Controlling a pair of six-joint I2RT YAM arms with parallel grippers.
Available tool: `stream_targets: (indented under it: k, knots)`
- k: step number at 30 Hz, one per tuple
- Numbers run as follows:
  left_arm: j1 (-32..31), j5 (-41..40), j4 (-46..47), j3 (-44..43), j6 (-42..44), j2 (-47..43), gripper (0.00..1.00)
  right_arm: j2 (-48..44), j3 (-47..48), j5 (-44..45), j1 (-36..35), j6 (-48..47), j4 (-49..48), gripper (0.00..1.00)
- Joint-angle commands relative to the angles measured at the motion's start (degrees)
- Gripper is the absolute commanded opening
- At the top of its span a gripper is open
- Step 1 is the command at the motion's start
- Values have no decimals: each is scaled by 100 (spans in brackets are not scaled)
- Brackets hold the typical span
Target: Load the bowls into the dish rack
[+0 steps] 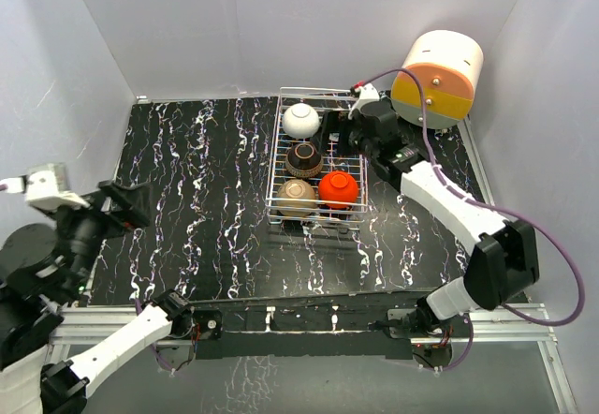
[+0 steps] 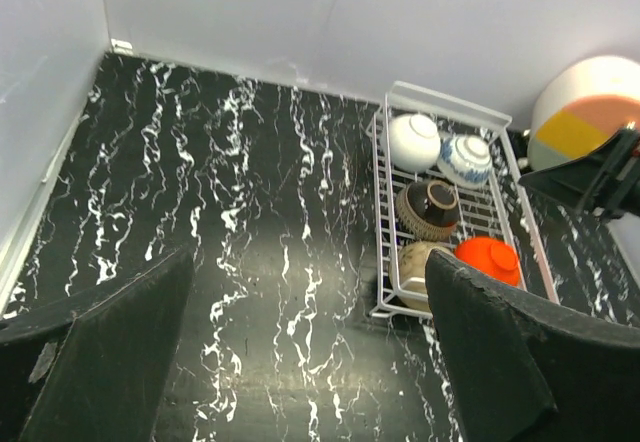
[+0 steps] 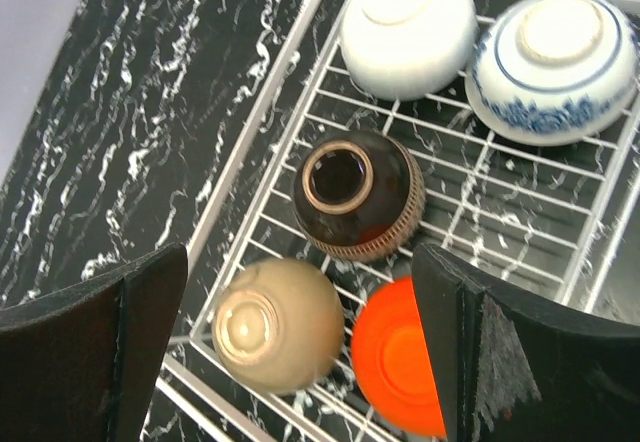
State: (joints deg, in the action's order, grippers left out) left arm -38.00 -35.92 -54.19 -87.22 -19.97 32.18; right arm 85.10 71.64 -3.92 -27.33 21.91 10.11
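- The dish rack [image 1: 278, 152] sits right of centre on the black marbled table [image 1: 206, 180]. Its long axis runs from my bases toward the back wall [image 1: 309, 21].
- All the bowls in it lie upside down, foot rings up. The white bowl [image 1: 301, 120] is at the far left, the dark brown bowl [image 1: 304, 159] mid-rack, the tan bowl [image 1: 296, 195] near left and the red-orange bowl [image 1: 338, 188] near right.
- The brown one looks tipped slightly toward the left rail, though I can't be sure.
- A blue-and-white bowl [image 3: 553, 67] touches the white one at the far right.
- Bare grid shows mid-right, between the blue-and-white and red-orange bowls.
- My right gripper [image 3: 300, 302] hangs above the rack, its fingers spread wide and holding nothing.
- A cream-and-orange drum [image 1: 438, 77] stands just behind my right wrist, in the far right corner.
- My left gripper [image 2: 308, 342] is well apart from the rack at the near left. Its fingers are parted and empty over a broad stretch of bare table.
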Motion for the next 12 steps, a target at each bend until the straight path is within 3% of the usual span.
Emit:
stream_targets:
  k: [1, 12]
  knots:
    - [-32, 380, 343, 513, -128, 327, 97, -691, -395, 81, 35, -281, 289, 99]
    - [-32, 807, 1032, 1537, -471, 390, 97, -1255, -814, 197, 28, -414, 669, 99]
